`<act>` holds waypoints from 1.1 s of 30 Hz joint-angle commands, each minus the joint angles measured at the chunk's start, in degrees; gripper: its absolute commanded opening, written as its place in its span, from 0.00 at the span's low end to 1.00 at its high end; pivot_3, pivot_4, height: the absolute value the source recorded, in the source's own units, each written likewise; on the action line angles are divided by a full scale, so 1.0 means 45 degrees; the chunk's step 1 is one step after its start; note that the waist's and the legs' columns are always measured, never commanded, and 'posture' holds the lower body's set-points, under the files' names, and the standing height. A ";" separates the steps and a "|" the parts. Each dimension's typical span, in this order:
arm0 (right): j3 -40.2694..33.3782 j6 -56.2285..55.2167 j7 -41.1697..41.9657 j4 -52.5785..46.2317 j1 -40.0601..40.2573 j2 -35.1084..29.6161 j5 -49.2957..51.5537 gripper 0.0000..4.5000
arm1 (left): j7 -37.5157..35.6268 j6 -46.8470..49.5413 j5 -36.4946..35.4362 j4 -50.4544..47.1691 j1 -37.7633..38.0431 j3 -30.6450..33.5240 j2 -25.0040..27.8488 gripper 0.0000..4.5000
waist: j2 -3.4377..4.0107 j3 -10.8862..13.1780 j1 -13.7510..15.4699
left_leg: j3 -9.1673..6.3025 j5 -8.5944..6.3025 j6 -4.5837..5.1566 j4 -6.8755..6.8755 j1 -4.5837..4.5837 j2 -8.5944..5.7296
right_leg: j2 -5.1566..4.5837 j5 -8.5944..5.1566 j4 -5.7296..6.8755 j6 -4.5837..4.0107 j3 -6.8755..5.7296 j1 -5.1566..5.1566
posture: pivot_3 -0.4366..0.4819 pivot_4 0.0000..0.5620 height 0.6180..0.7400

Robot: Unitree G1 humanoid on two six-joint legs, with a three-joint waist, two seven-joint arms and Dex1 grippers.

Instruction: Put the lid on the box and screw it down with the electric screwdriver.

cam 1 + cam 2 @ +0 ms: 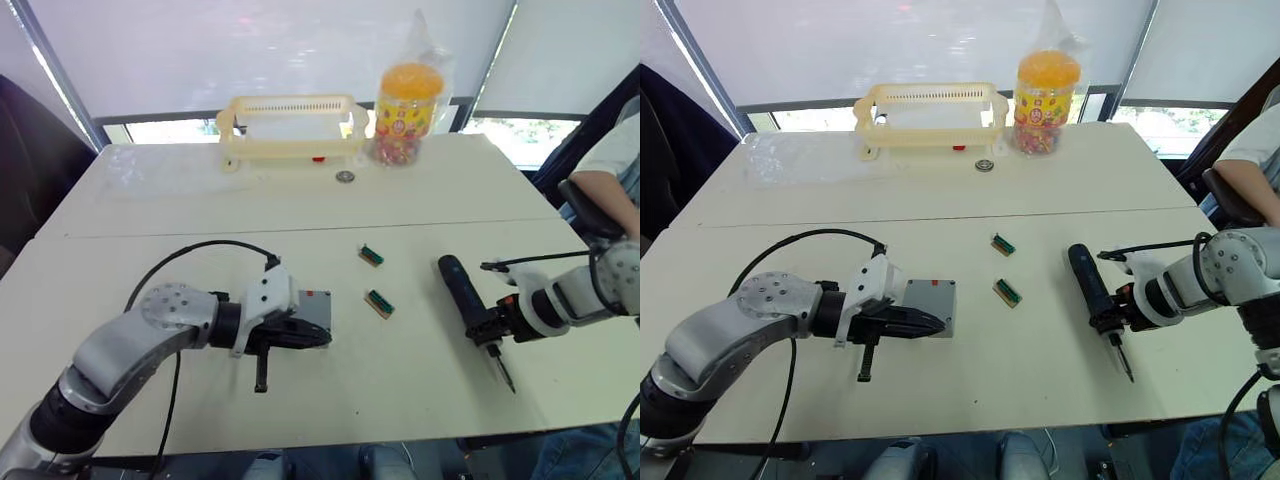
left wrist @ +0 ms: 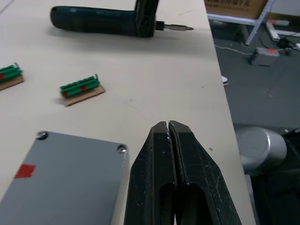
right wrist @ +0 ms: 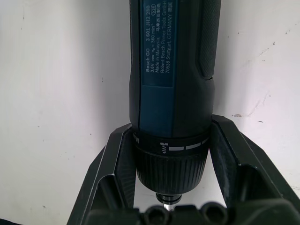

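The smooth, matt grey plastic box (image 2: 65, 178) carries shiny metal screws at its corners and a red tape mark. The dark, matt cylindrical plastic electric screwdriver (image 3: 173, 93) has a ribbed collar and a bright metal bit. The cream desk (image 1: 420, 380) looks matt and lightly scuffed. The black gripper (image 2: 174, 159) looks like scratched, semi-gloss plastic.

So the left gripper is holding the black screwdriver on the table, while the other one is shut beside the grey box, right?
Not quite: the sides are swapped. The right gripper grips the electric screwdriver, as the right wrist view shows. The left gripper is the one shut beside the box, seen in the left wrist view.
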 commanded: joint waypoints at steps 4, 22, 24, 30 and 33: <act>-0.2688 -0.1604 0.0538 0.0950 -0.1762 0.1692 -0.1844 0.39 | -0.0483 -0.0161 -0.0294 0.1331 -0.0006 0.1639 0.0729 0.00 | 0.0021 0.0017 -0.0208 | 0.0048 0.0001 0.0001 0.0004 0.0028 0.0003 | 0.0024 0.0014 -0.0005 -0.0022 0.0031 0.0007 | 0.48 0.27 1.00; -0.3033 -1.3807 0.4118 -0.7302 0.2360 0.9127 -0.6818 0.39 | -0.1580 -0.1684 0.1585 0.4394 -0.1570 0.0239 -0.0019 0.00 | 0.0057 0.0030 -0.0107 | -0.0004 0.0003 -0.0008 -0.0017 -0.0028 0.0019 | 0.0045 0.0024 0.0095 -0.0009 0.0058 -0.0129 | 0.48 0.27 1.00; -0.2490 -1.4380 0.3989 -0.7524 0.2719 0.9719 -0.7618 0.39 | -0.1499 -0.1782 0.1853 0.4501 -0.1480 0.0178 -0.0035 0.00 | 0.0057 0.0030 -0.0056 | -0.0006 0.0014 -0.0028 -0.0019 -0.0037 0.0011 | 0.0034 0.0024 0.0100 -0.0010 0.0064 -0.0140 | 0.48 0.27 1.00; -0.1866 -1.4891 0.4179 -0.7519 0.3369 1.0531 -0.8335 0.39 | -0.1684 -0.1451 0.1742 0.4098 -0.1071 0.0097 -0.0112 0.00 | 0.0056 0.0029 -0.0097 | -0.0009 0.0018 -0.0033 -0.0014 -0.0029 0.0000 | 0.0019 0.0024 0.0096 -0.0009 0.0061 -0.0124 | 0.48 0.27 1.00; -0.1755 -1.4795 0.4221 -0.7581 0.3648 1.0861 -0.8282 0.39 | -0.1785 -0.2298 0.2904 0.4325 -0.0822 -0.0822 -0.0016 0.00 | 0.0057 0.0029 -0.0103 | -0.0014 0.0018 -0.0033 -0.0020 -0.0028 0.0003 | 0.0035 0.0024 0.0102 -0.0011 0.0057 -0.0128 | 0.48 0.27 1.00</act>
